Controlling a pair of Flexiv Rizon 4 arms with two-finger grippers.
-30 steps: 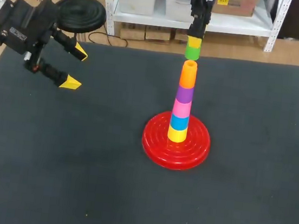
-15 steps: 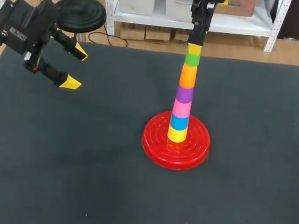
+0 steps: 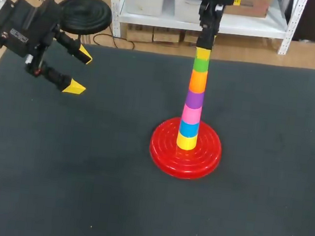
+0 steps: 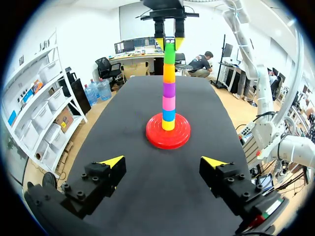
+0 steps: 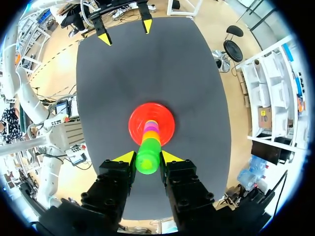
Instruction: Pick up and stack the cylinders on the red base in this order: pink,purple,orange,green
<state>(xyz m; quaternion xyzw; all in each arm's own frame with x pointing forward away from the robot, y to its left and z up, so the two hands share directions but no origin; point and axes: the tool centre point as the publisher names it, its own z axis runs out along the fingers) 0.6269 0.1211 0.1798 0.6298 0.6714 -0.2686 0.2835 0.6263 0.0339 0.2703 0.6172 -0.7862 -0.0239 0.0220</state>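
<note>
Right gripper (image 3: 203, 50) is clamped on the green cylinder (image 3: 201, 64) from both sides, coming straight down over the stack. Green cylinder sits on top of orange (image 3: 197, 81), then purple (image 3: 193, 99), pink (image 3: 191, 114), blue (image 3: 188, 129) and yellow (image 3: 186, 141) down to the red base (image 3: 162, 150), mid-table (image 3: 82, 172). Left gripper (image 3: 80, 72) is released, fingers spread wide, over the table's far left, well apart from the stack.

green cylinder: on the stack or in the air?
On the stack: green cylinder rests on the orange cylinder, no gap visible; right gripper shut on it.
</note>
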